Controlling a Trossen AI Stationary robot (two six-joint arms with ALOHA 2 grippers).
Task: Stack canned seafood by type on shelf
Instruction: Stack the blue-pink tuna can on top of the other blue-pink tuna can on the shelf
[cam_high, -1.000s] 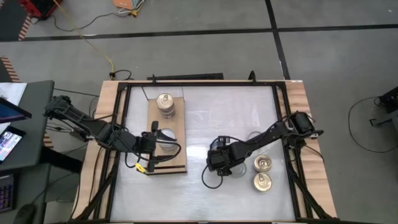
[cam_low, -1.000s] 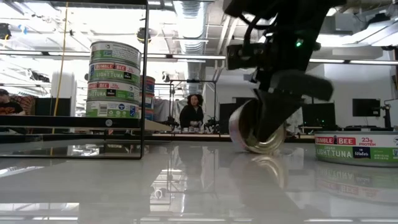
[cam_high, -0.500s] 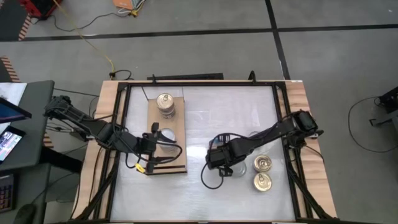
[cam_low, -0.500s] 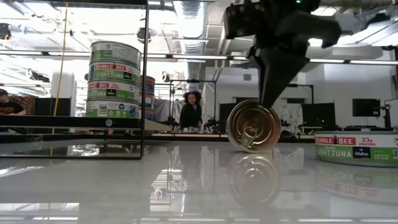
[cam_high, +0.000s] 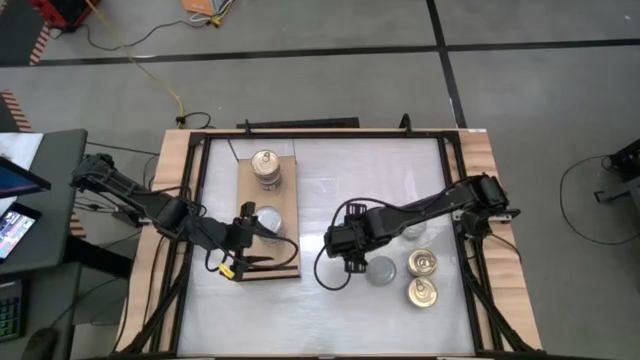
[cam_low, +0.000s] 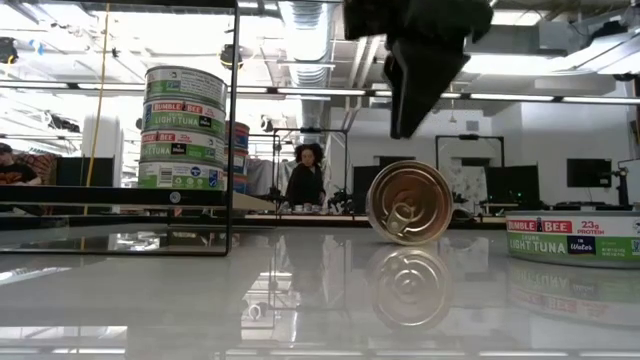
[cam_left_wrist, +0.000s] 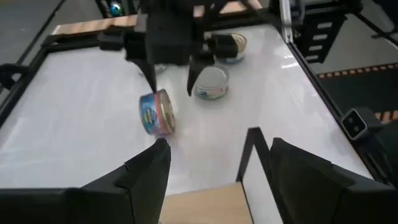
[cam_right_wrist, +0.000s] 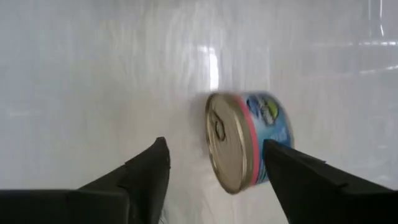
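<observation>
Standing on its rim on the white desk (cam_high: 330, 300), a tin (cam_low: 408, 203) with a gold pull-tab lid and a blue-and-pink label, free of any grip. Facing the low camera lid-first; seen edge-on in the left wrist view (cam_left_wrist: 157, 112), lid and label together in the right wrist view (cam_right_wrist: 247, 140). Lost from the high view, under the right arm.

Hovering just above that tin, the right pincer (cam_left_wrist: 171, 74), released, fingers spread wide to either side and touching nothing. Showing from the low view only as a dark mass overhead (cam_low: 415, 70).

Lying flat close by on the desk's right part: a silver-grey-topped tin (cam_high: 380, 269) and two gold-topped tins (cam_high: 422, 263), (cam_high: 421, 292), lids up. Legible only from the low view, a "Light Tuna" label on one flat tin at the right edge (cam_low: 573, 238).

Resting on the shelf (cam_high: 288, 190), the tan board at the desk's left: a gold-topped stack (cam_high: 265, 166) at the far end and a silver-topped stack (cam_high: 267, 216) nearer the middle. Revealed as several tins high only in the low view (cam_low: 185, 128).

Waiting over the shelf's near end, the left pincer (cam_high: 245, 228), also released, empty, just beside the silver-topped stack.

Beyond the desk in the low view, a person (cam_low: 305, 178) seated in the room.
</observation>
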